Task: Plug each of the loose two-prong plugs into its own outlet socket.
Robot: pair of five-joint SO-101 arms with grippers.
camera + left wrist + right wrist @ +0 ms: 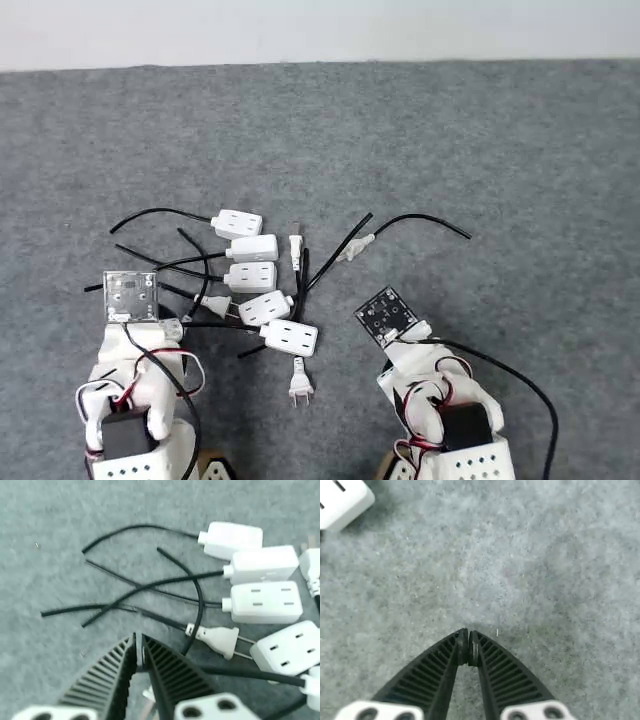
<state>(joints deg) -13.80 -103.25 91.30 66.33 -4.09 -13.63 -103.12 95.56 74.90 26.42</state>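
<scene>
Near the front edge of the grey table [520, 150] both arms sit low. The left jaws are pressed tightly together and hold nothing, and so are the right jaws. Five white sockets [252, 277] lie in a loose column ahead of the left arm [135, 400], their black cords trailing off to its side.

As far as can be told no plug is seated, so the task looks to be at its very start, with the first pick not yet made. The nearest plug [216, 638] lies flat just ahead of the left jaws. Its prong tips are just beside the edge of the fourth socket [290, 652] but not in its slots. The next move likely calls for the left jaws to open and close on that plug's body. Because the slots face upward, the prongs would need turning downward over one pair. The light socket may slide unless the right arm [445, 410] steadies it.

From above, the whole spread is visible. A stray plug [300, 386] lies between the arms, and two further plugs [295, 248] lie beyond the column. The left wrist view adds the slot pairs and the prongs' direction. The right wrist view adds bare table under the jaws and a socket corner [340, 497] well off to one side.
</scene>
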